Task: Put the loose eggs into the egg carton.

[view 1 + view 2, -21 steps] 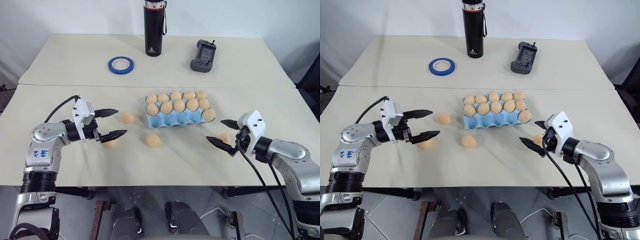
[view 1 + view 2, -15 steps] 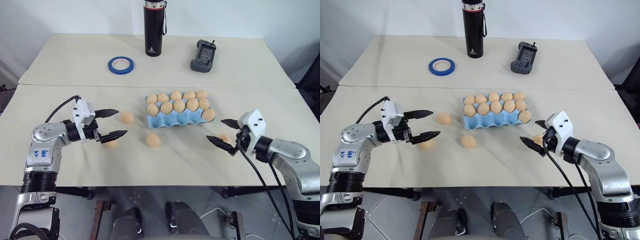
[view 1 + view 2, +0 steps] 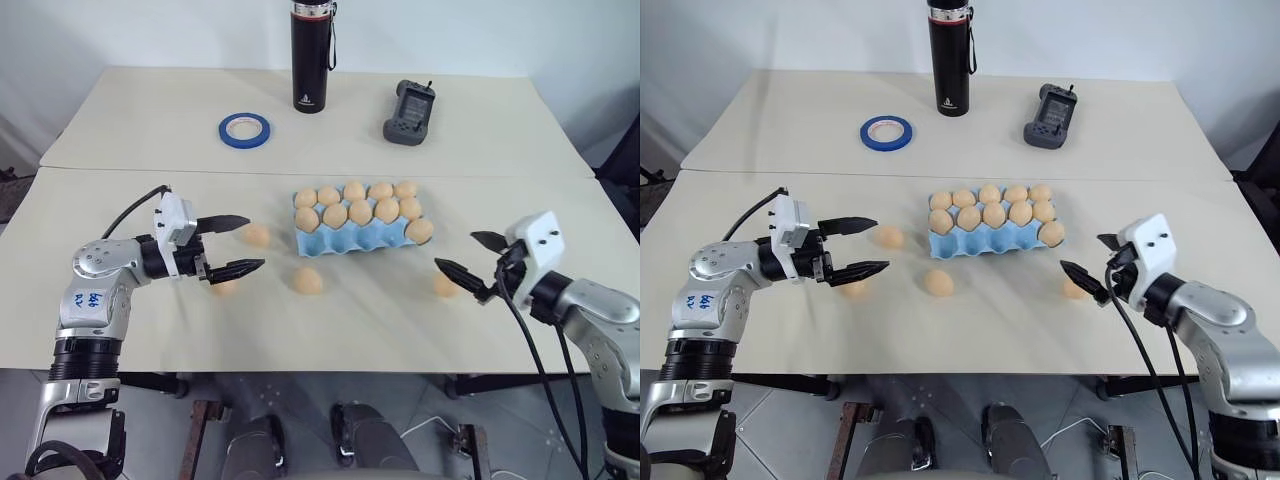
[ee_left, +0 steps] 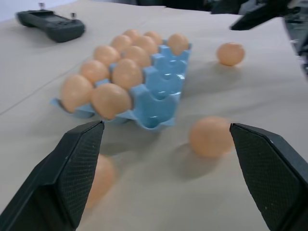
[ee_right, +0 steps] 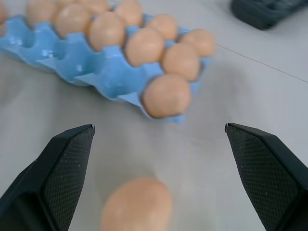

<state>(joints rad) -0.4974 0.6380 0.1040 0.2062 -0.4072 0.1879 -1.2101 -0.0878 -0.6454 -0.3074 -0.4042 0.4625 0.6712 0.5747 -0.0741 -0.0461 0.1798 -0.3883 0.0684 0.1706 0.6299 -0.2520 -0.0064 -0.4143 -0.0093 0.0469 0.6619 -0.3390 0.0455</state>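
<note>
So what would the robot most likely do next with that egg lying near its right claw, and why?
Probably ease the open right gripper down around the loose egg and close. That egg lies on the table just below its spread fingers, and the egg carton beside it shows free cups in the near row.

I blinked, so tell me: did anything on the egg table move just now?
The right gripper drew back toward the robot's right, away from the loose egg next to it. It is open and holds nothing. The left gripper barely shifted and is open too. The other loose eggs and the egg carton stayed put.
</note>
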